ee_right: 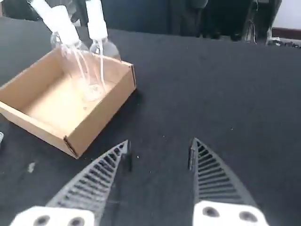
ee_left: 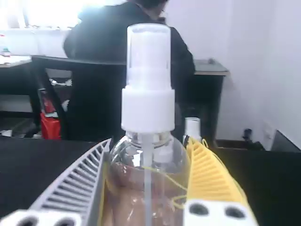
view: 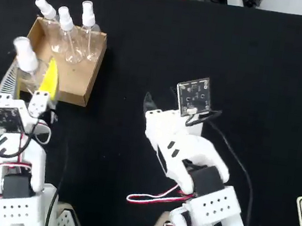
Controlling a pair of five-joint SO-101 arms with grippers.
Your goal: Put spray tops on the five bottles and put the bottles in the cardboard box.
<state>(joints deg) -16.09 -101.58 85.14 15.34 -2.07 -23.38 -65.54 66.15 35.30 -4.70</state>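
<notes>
Placement step: left gripper (view: pixel 31 76), clamped on a capped bottle (view: pixel 25 54), hangs over the cardboard box (view: pixel 94 75), near three boxed bottles (view: pixel 71 41). Right gripper (ee_right: pixel 160 141) gapes empty beside the box. Next: lower, release.

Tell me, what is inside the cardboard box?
Three spray-topped bottles stand inside the cardboard box. The left gripper holds a fourth bottle at its edge, covering the floor there.

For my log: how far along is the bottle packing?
Done: three spray-topped bottles stand in the cardboard box. In hand: the left gripper holds a fourth bottle, topped, at the box's edge. The right gripper is open, empty. Left: releasing it.
</notes>
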